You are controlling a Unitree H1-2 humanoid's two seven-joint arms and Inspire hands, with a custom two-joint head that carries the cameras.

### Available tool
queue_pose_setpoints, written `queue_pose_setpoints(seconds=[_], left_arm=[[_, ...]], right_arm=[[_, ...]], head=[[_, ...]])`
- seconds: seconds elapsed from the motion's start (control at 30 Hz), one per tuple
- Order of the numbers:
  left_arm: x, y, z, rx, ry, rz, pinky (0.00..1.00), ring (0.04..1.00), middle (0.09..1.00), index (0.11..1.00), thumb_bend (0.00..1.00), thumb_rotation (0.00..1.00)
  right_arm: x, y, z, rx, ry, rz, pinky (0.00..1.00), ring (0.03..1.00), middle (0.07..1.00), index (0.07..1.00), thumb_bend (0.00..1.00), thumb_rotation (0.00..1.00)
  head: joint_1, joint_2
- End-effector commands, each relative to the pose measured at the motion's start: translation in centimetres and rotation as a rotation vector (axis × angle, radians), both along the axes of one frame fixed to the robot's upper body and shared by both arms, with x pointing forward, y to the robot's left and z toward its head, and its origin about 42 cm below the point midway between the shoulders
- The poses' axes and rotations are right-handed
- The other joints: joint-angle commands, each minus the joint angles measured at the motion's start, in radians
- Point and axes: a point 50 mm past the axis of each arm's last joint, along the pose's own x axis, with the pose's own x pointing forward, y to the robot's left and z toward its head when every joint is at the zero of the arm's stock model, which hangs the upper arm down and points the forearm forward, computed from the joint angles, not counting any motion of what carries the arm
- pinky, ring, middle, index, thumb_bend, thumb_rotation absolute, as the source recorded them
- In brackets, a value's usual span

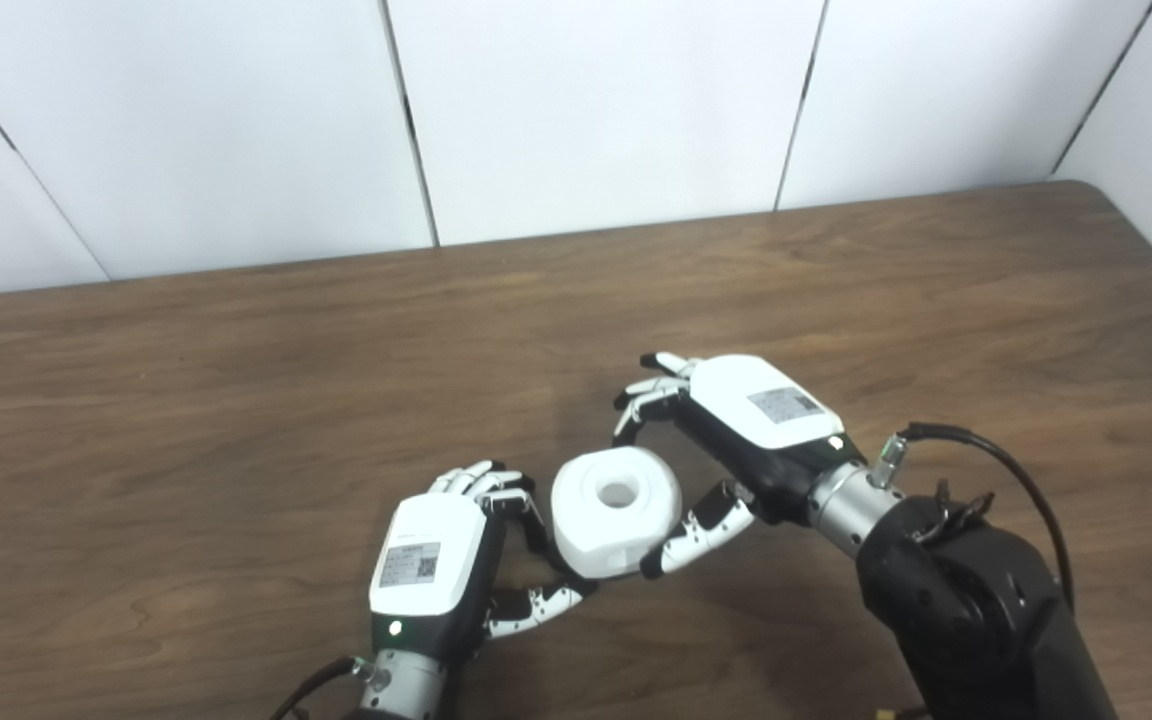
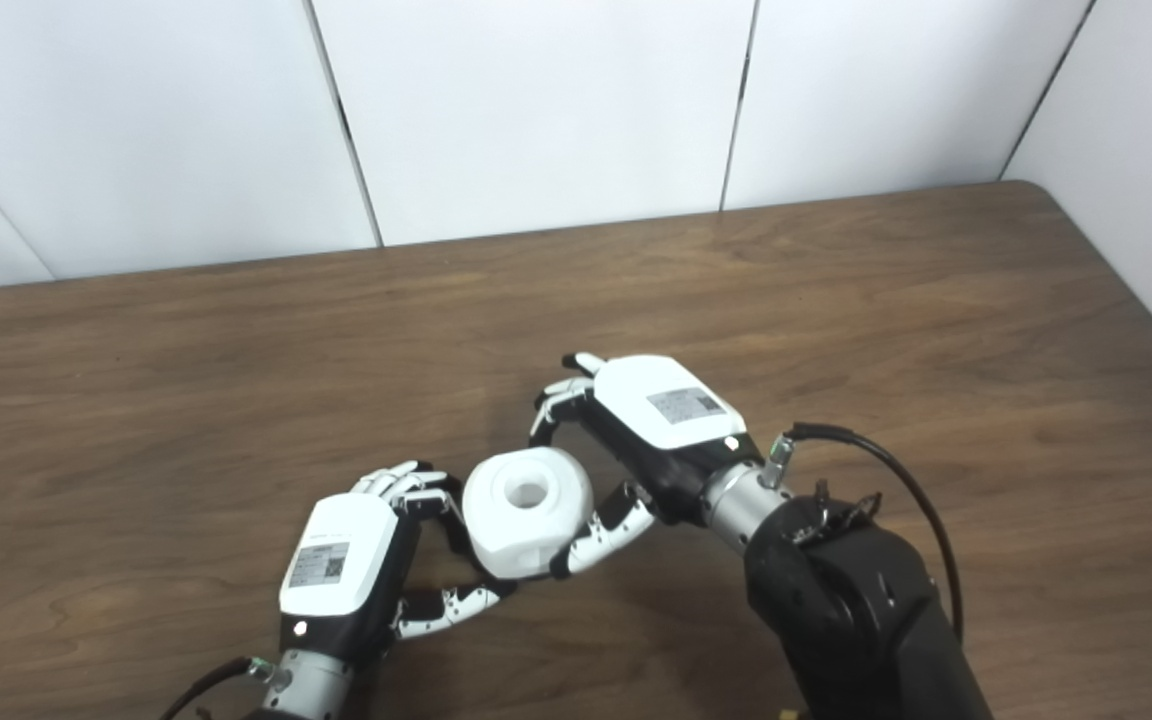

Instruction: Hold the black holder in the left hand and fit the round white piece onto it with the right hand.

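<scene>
The round white piece (image 1: 616, 510), with a hole in its top, is between my two hands above the table. My right hand (image 1: 736, 430) is opening around it: the thumb (image 1: 698, 535) is by its near right side and the fingers (image 1: 648, 398) reach past its far edge. My left hand (image 1: 456, 550) is closed at the piece's left side. A sliver of the black holder (image 1: 536, 527) shows between the left fingers and the white piece. The rest of the holder is hidden by the hand and the piece. The same shows in the right eye view: white piece (image 2: 528, 510), left hand (image 2: 361, 565), right hand (image 2: 636, 420).
The brown wooden table (image 1: 236, 400) runs to a white panelled wall (image 1: 586, 110) at the back. Its right edge (image 1: 1151, 235) meets a side wall. My right forearm (image 1: 966, 600) and its cable rise from the bottom right.
</scene>
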Motion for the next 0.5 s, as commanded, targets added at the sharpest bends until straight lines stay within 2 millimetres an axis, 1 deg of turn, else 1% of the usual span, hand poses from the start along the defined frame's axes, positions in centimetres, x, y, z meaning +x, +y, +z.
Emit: queue_pose_setpoints(seconds=[0.0,0.23,0.47], left_arm=[[-0.43,-0.20,-1.48,0.070,0.071,-0.013,0.83,0.836,0.750,0.488,0.52,0.05],[-0.44,-0.24,-1.54,0.077,0.074,-0.013,0.83,0.837,0.750,0.488,0.52,0.05],[-0.44,-0.30,-1.46,0.080,0.078,-0.014,0.83,0.839,0.750,0.489,0.52,0.05]], right_arm=[[0.13,0.14,1.12,-0.012,-0.048,0.012,0.96,0.983,0.858,0.677,1.00,0.34],[0.13,0.07,1.25,-0.032,-0.033,0.006,0.99,1.000,0.888,0.713,1.00,0.42],[0.15,-0.06,1.24,-0.036,-0.025,0.001,0.99,1.000,0.888,0.712,1.00,0.43]], head=[[0.000,0.001],[0.000,0.001],[0.001,0.002]])
